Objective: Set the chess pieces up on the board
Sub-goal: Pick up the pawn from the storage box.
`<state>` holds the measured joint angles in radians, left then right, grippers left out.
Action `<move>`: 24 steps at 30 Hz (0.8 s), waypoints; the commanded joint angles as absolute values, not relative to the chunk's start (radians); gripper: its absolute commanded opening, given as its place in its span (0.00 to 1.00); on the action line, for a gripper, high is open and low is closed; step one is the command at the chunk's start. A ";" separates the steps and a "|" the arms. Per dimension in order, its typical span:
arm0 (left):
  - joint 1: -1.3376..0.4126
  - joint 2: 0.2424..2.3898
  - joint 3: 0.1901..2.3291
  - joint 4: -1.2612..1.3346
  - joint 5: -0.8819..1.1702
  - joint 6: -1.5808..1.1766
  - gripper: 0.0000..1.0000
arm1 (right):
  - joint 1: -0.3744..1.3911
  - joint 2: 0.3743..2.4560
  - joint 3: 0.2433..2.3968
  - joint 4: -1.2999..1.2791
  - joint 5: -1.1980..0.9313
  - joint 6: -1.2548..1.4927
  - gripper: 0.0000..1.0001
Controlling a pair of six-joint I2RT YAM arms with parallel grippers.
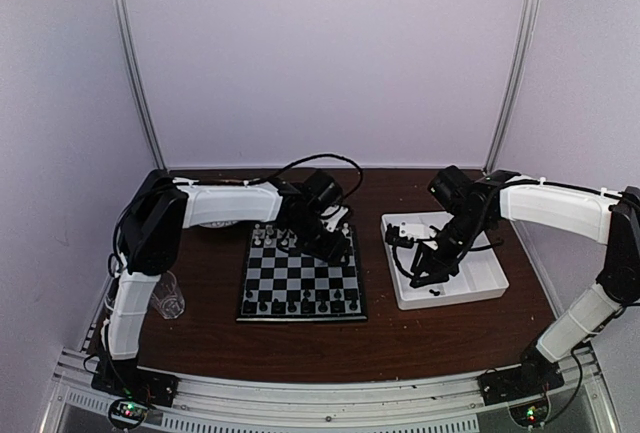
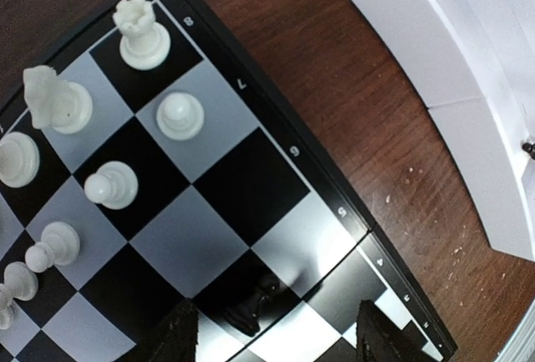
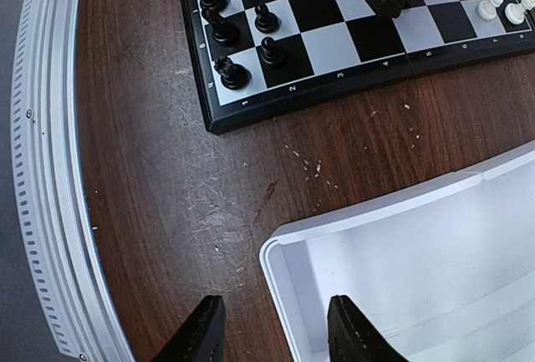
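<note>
The board (image 1: 300, 278) lies at the table's middle, with black chess pieces (image 1: 300, 305) along its near rows and white chess pieces (image 1: 272, 239) at its far side. My left gripper (image 1: 326, 240) hovers low over the board's far right part. In the left wrist view the left gripper (image 2: 280, 339) is open. A small black piece (image 2: 251, 308) sits free on a dark square between its fingers, nearer the left one. A white rook (image 2: 140, 34) and a white knight (image 2: 54, 101) stand further off. My right gripper (image 3: 277, 328) is open and empty, straddling the tray's corner rim.
The white tray (image 1: 482, 288) sits right of the board, with a small dark piece (image 1: 435, 293) on its floor. A clear plastic cup (image 1: 168, 298) stands at the left by the left arm. A metal rail (image 3: 38, 170) runs along the table's near edge.
</note>
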<state>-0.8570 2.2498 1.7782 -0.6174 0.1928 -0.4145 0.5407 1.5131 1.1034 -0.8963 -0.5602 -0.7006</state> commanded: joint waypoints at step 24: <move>-0.850 2.278 1.863 -0.727 0.222 -0.027 0.44 | 0.535 1.509 1.100 -0.904 -0.563 -0.706 0.45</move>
<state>-0.8516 2.2501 1.8294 -0.7555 0.2264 -0.0479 0.5407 1.5131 1.1034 -0.8967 -0.5602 -0.7010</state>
